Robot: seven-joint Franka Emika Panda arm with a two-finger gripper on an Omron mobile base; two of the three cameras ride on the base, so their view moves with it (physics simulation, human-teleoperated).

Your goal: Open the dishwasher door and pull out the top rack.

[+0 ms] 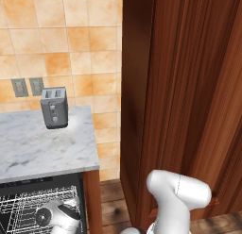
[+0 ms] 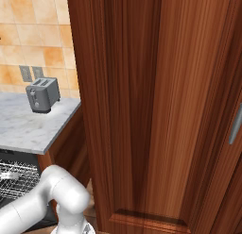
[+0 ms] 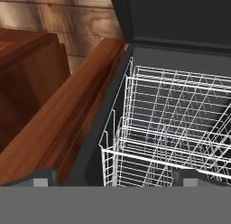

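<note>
Dishwasher cavity open below the marble counter (image 1: 42,153); the top rack (image 3: 180,123) spans nearly its full width, wire tines crowding the interior. Brown cabinet panel (image 3: 67,123) hems the rack close on its right side, little gap between. Dishwasher door (image 3: 180,15) lies dropped open beyond the rack, with bare wood floor (image 3: 67,20) past it.

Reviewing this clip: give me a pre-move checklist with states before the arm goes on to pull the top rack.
1. Dishwasher door open: ok, it lies folded down in the hand view.
2. Top rack in reach: ok, its white wire rim sits just ahead of the pincer.
3. Pincer closed on the rack: cannot tell, only the fingertips' edges show.
4. Rack pulled out: cannot tell how far.
5. Toaster out of the way: ok, up on the marble counter.
</note>
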